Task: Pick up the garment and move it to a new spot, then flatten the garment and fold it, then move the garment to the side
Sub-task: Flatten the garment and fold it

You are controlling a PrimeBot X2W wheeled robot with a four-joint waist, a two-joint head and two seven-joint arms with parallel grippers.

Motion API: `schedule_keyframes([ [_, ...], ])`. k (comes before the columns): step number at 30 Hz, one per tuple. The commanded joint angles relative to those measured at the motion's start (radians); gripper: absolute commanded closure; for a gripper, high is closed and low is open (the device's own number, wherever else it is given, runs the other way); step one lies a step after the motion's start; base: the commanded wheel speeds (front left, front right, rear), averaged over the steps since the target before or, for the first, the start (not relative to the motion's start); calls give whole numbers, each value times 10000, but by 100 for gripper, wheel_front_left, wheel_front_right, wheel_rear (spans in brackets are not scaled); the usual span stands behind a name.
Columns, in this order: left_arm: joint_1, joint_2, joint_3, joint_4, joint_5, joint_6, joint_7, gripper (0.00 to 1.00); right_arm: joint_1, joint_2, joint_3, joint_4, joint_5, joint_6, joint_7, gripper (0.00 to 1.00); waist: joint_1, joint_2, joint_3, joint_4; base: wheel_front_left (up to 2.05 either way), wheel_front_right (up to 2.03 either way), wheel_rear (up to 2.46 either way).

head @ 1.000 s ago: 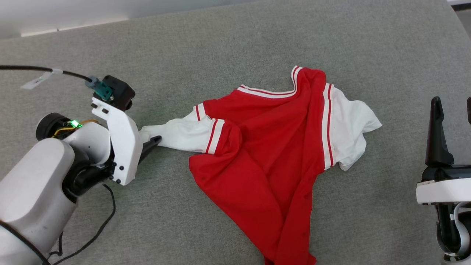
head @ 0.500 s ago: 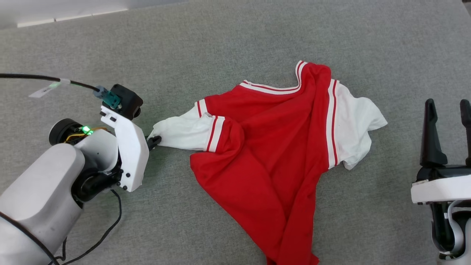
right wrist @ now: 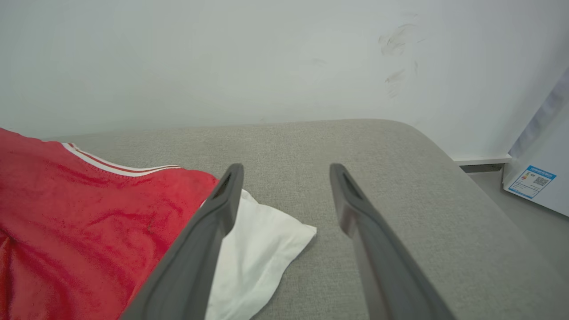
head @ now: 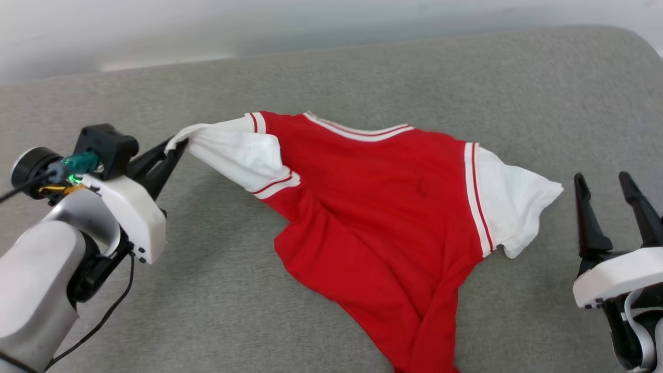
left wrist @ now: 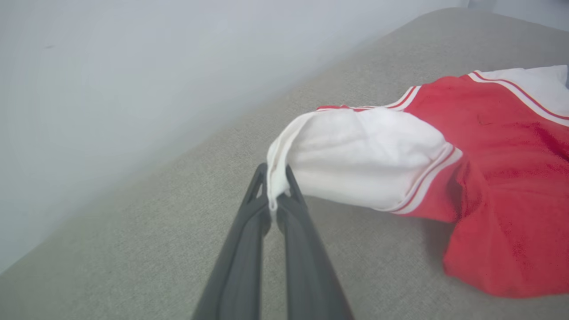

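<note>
You have bright, even, diffuse light in every view, and nothing throws a hard shadow. Under the garment (head: 393,207) only a faint, soft shadow lies on the grey cushion (head: 207,311), darkest beneath its lifted end in the left wrist view. Beyond the garment the wall (head: 311,31) is washed pale and soft, with no glare spots. The garment's red is heavily saturated and shows speckled noise in both wrist views. Left of the garment a small green lamp (head: 71,177) glows. The left gripper (left wrist: 275,171) and right gripper (right wrist: 286,171) blur toward the lens in their own views. The cushion's edge beyond the garment bows with wide-angle distortion.
</note>
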Motion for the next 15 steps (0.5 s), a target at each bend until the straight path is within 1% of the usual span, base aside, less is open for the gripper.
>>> schedule_keyframes([
  [1, 231, 81, 114, -131, 242, 188, -468, 100, 215, -111, 42, 55, 16, -3, 199, 0, 0, 0, -332, 354, 0, 0, 0],
  [4, 495, 138, 210, -468, 658, 438, -1484, 100, 307, -272, 51, 96, -28, -3, 753, 0, 0, 0, -541, 657, 0, 0, 0],
  [8, 787, 221, 316, -1010, 980, 589, -2489, 100, 311, -625, 258, 148, -36, -5, 1828, 0, 0, 0, -658, 1020, 0, 0, 0],
  [10, 946, 252, 406, -1303, 1040, 656, -2763, 100, 112, -958, 499, 179, 102, -5, 2607, 0, 0, 0, -634, 1178, 0, 0, 0],
  [13, 1163, 364, 480, -1726, 1075, 602, -2944, 100, -359, -1656, 903, 243, 290, -5, 3992, 0, 0, 0, -502, 1415, 0, 0, 0],
  [15, 1304, 426, 516, -2015, 979, 583, -2989, 100, -811, -1992, 1095, 378, 581, -5, 4992, 0, 0, 0, -357, 1551, 0, 0, 0],
])
